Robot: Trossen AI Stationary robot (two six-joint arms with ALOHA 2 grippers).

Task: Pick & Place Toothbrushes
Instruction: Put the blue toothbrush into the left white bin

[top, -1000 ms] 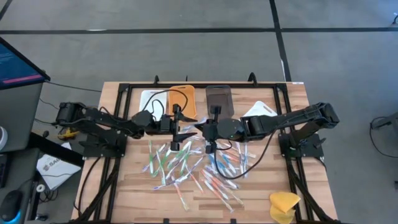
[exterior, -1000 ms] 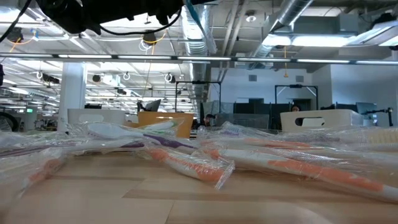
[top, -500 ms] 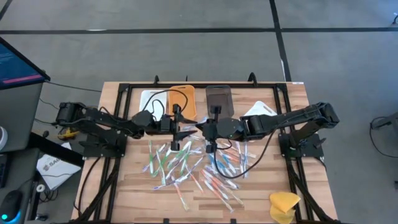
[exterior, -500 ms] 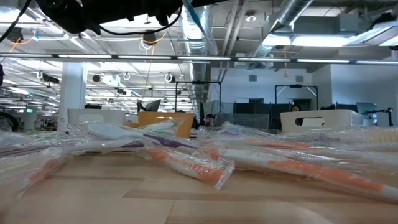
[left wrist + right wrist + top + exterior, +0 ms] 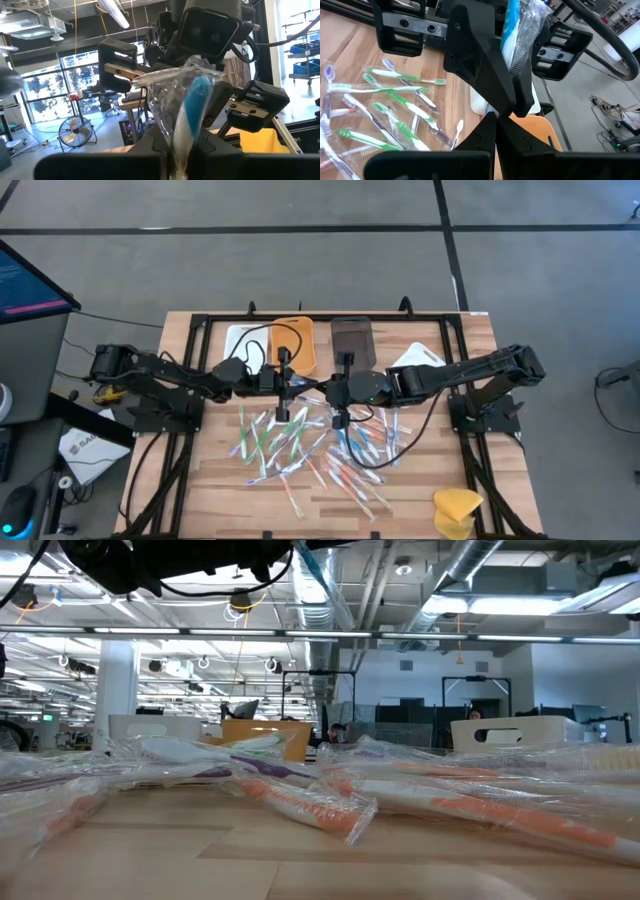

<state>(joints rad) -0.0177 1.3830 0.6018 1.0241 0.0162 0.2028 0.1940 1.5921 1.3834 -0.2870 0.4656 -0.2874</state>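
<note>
Toothbrush (image 5: 192, 107), blue, wrapped in clear film, is held above table centre, long axis spanning the facing grippers. Left gripper (image 5: 287, 383) clamps it from 9 o'clock; right gripper (image 5: 322, 388), jaws together on it, from 3 o'clock.

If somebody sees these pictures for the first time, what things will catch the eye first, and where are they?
The two grippers meet in mid-air above the table's middle: the left gripper and the right gripper are both shut on one wrapped blue toothbrush. Below them, a loose heap of toothbrushes covers the wooden table. A yellow lump sits alone at a near corner on the right arm's side.
</note>
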